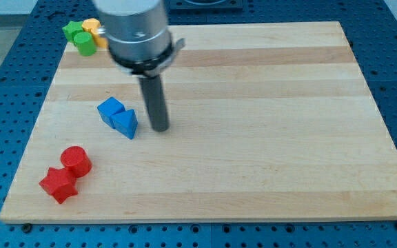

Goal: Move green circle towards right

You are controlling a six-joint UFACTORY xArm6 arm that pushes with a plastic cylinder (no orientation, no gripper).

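Observation:
The green circle [83, 43] is a short green cylinder at the board's top left corner, touching a green star-like block [72, 29] on its upper left and a yellow block [92, 28] above it, with an orange block [101, 38] on its right, partly hidden by the arm. My tip [160, 128] rests on the board just right of the blue triangle [126, 123], well below and to the right of the green circle.
A blue cube [109, 110] touches the blue triangle on its upper left. A red cylinder [76, 160] and a red star [58, 184] sit together at the bottom left. The wooden board [267, 138] lies on a blue perforated table.

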